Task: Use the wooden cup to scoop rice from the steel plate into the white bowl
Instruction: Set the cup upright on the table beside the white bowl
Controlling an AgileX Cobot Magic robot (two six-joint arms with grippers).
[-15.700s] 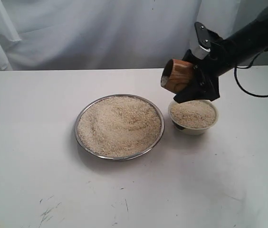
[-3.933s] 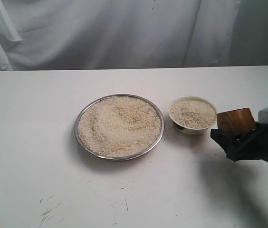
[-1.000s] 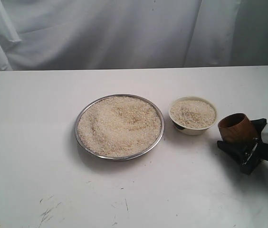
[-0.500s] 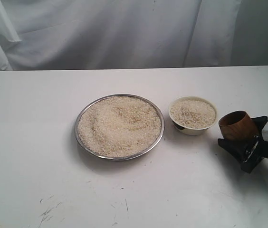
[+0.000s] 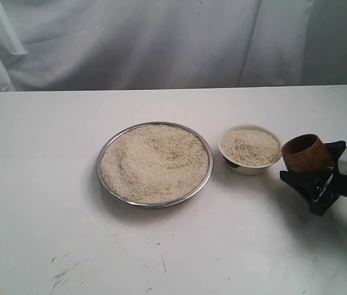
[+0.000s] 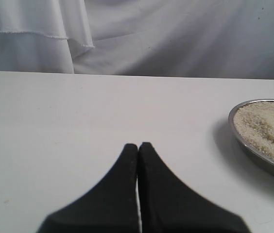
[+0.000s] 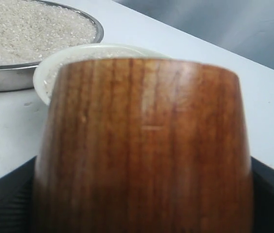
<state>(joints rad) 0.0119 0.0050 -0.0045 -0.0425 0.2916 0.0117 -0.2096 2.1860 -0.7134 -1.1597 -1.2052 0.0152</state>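
My right gripper [image 5: 314,166] is shut on the wooden cup [image 5: 306,153], whose reddish-brown side fills the right wrist view [image 7: 142,145]. Black gripper parts show on both sides of it. The cup hangs mouth-up, slightly tilted, just right of the white bowl [image 5: 247,166], which holds rice [image 5: 250,146]. The steel plate [image 5: 98,171], left of the bowl, carries a wide heap of rice [image 5: 155,161]. My left gripper [image 6: 138,146] is shut and holds nothing, well above bare table with the plate's rim [image 6: 256,160] off to its side. It does not show in the exterior view.
A white table [image 5: 38,153] carries everything, with a white cloth backdrop [image 5: 130,43] behind it. Faint dark scuffs [image 5: 63,273] mark the table's front left. In the right wrist view the bowl's rim [image 7: 54,65] and the plate [image 7: 10,80] lie beyond the cup.
My right gripper has lowered the wooden cup and moved it from above the white bowl to beside it. The plate, bowl and rice have not moved.
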